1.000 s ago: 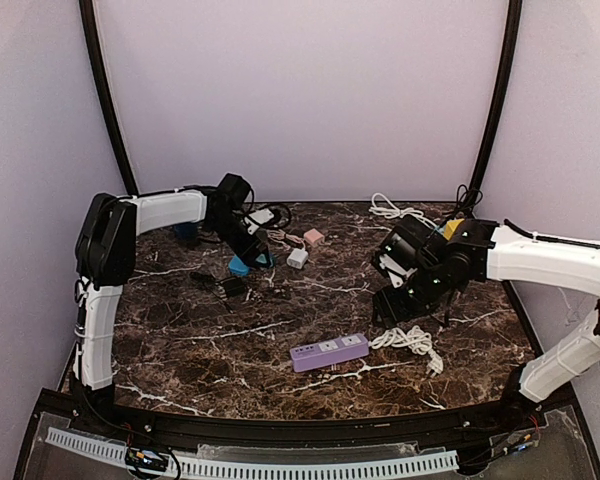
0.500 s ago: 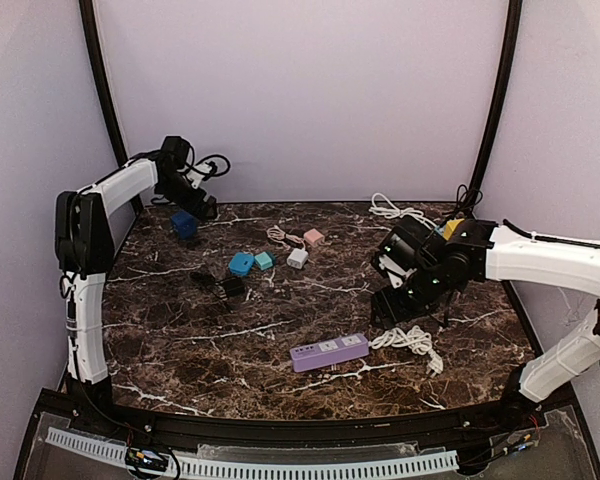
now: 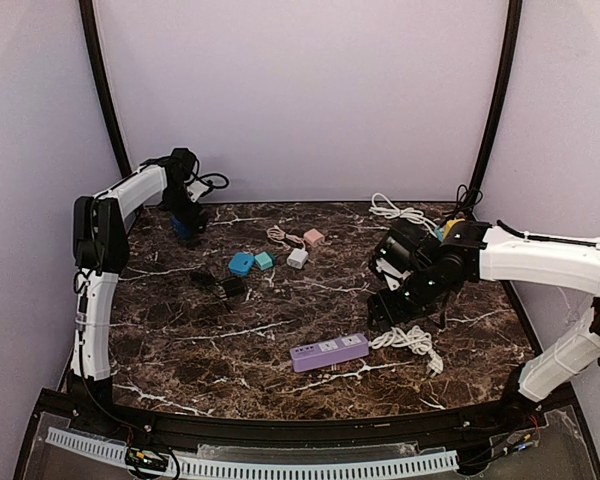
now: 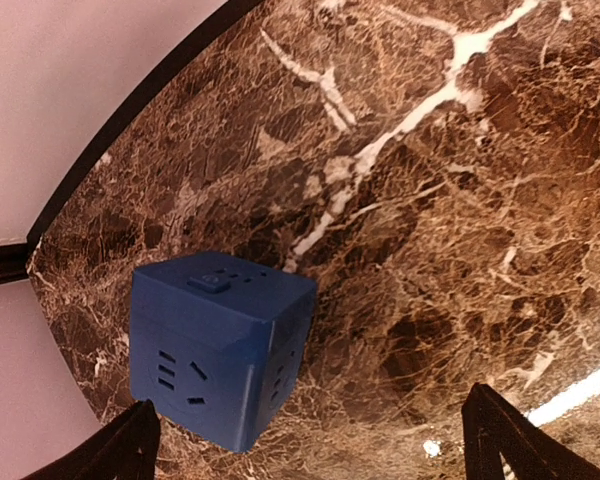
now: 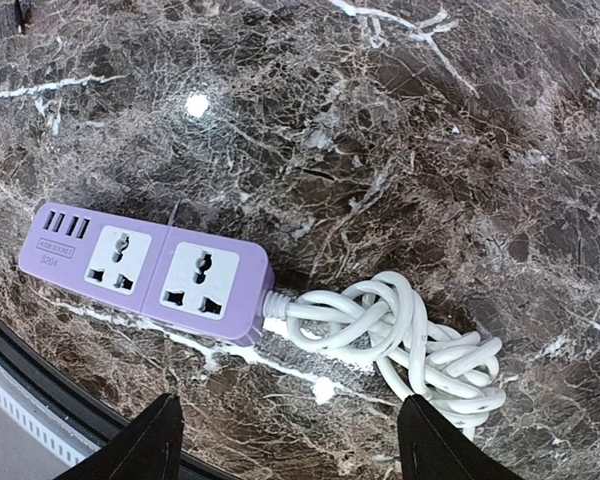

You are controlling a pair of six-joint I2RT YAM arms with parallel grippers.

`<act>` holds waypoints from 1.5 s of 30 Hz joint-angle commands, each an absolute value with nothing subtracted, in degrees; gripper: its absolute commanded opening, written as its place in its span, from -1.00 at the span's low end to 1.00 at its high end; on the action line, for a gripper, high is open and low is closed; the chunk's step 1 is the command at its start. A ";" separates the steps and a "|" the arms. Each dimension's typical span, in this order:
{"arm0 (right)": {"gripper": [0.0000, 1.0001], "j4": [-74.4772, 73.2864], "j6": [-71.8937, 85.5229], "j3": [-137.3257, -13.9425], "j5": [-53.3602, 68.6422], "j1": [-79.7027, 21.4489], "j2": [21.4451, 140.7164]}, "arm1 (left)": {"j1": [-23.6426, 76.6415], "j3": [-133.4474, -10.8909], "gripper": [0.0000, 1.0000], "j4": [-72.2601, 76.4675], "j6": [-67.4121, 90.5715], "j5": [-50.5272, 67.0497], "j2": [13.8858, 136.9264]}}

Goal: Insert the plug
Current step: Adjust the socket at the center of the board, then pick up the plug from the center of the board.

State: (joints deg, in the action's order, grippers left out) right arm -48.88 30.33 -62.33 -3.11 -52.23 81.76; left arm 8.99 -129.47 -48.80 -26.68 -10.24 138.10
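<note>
- The right wrist view shows the purple power strip (image 5: 145, 270) has two sockets, lower left; one white cord (image 5: 410, 340) is coiled beside it; right gripper (image 5: 295, 445) spread, empty.
- Left wrist view: one blue cube socket (image 4: 215, 355), lower left; left gripper (image 4: 315, 445) spread, empty.

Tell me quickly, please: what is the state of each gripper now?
Left gripper: open, holding nothing, near the blue cube socket.
Right gripper: open, holding nothing, above the purple power strip.

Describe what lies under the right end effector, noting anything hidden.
Below the right end effector lie a purple power strip, both sockets empty, and its bundled white cord on the marble table. The cord's far end sticks out of the bundle.
</note>
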 commanded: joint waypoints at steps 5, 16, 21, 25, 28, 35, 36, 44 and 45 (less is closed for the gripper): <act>0.48 -47.82 30.55 -62.72 -2.01 -52.56 82.10 | 7.30 -133.84 0.97 -50.60 -27.99 -14.61 140.93; 0.49 -47.33 30.12 -64.18 -0.62 -52.55 85.16 | 5.20 -138.25 0.98 -50.09 -31.52 -6.49 144.93; 0.50 -47.57 29.65 -65.41 -0.25 -52.65 86.28 | 4.99 -139.57 0.97 -50.91 -32.45 -5.28 146.94; 0.50 -47.74 29.63 -65.96 -0.26 -52.82 86.70 | 4.42 -141.59 0.95 -51.48 -31.99 -5.18 148.85; 0.50 -47.73 29.70 -66.39 -0.26 -52.92 87.12 | 4.40 -141.52 0.86 -52.21 -31.60 -4.13 149.15; 0.51 -47.97 29.39 -67.22 -0.26 -53.17 87.79 | 4.41 -140.63 -0.11 -54.08 -30.37 -0.47 146.13; 0.51 -47.96 29.36 -67.36 -0.23 -53.17 87.72 | 4.44 -140.03 -0.44 -54.29 -30.30 -0.32 144.90; 0.52 -46.67 29.91 -69.87 -1.32 -53.21 83.08 | 5.79 -139.14 -0.99 -59.88 -27.56 11.84 134.43; 0.52 -46.03 30.01 -70.14 -1.60 -53.23 81.65 | 6.57 -139.02 -0.99 -60.56 -27.36 14.01 131.96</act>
State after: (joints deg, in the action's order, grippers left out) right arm -47.86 30.02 -67.44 -0.69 -52.75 86.80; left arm 4.78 -139.20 -56.07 -29.32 4.69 145.05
